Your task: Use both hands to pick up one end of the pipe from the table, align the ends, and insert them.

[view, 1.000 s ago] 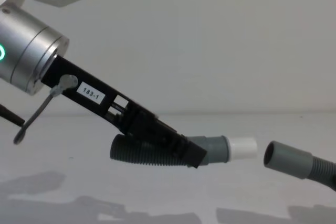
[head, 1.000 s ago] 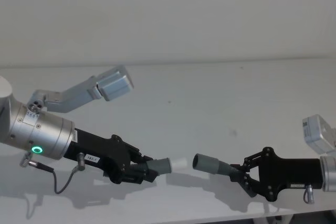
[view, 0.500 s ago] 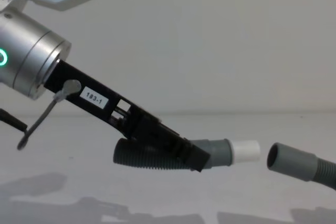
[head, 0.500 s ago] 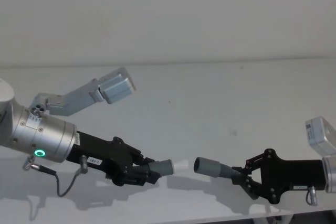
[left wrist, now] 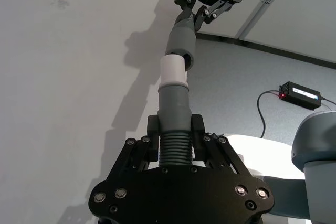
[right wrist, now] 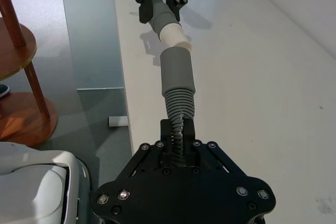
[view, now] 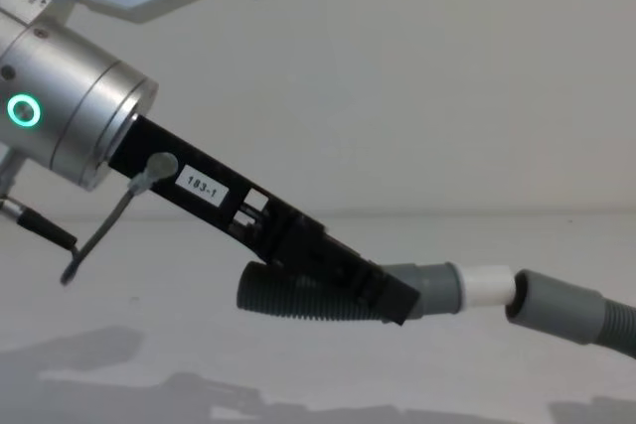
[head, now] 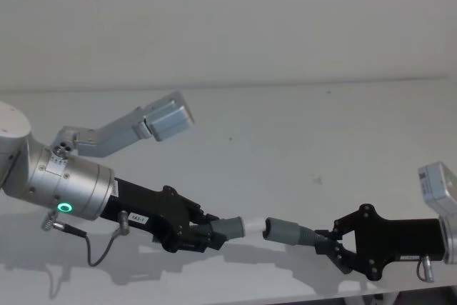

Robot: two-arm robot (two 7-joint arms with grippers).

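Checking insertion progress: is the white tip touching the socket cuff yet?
Touching. Chest view shows the white tip meeting the socket cuff mouth, no gap visible.

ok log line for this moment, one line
left gripper shut on white-tipped piece | right gripper shut on socket piece | tip at socket mouth, not seated

Right piece of pipe (view: 586, 311) runs off the chest view's right edge, so its far length and holder are cut away. Left piece's (view: 298, 295) middle is covered by the left gripper's (view: 393, 297) black jaws. How far the white tip (view: 489, 285) enters the socket (view: 547, 303) can't be told.
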